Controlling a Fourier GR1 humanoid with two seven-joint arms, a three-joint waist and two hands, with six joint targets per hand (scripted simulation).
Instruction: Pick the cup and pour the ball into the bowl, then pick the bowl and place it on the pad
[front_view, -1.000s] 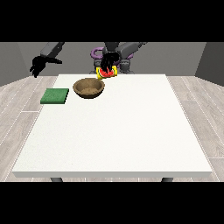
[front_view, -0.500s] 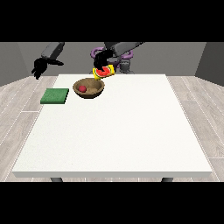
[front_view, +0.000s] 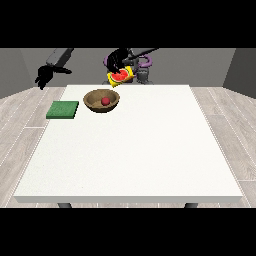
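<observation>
A brown wooden bowl (front_view: 94, 101) sits on the white table (front_view: 135, 150) at the far left part, with a red ball (front_view: 105, 101) inside it. Just above and behind the bowl, a yellow cup (front_view: 120, 76) with a red watermelon slice pictured on its outside is tipped over, its mouth facing left and downward. The hand at the view's right (front_view: 116, 61) is curled round that cup. A green pad (front_view: 63, 109) lies flat left of the bowl. The hand at the view's left (front_view: 44, 76) hangs in the air beyond the table's left edge, above and behind the pad, holding nothing.
The robot's body (front_view: 142, 67) stands behind the table's far edge. The near and right parts of the table carry nothing.
The cup has been tipped further over the bowl. The red ball left the cup and now lies in the bowl. The hand at the view's left barely moved.
</observation>
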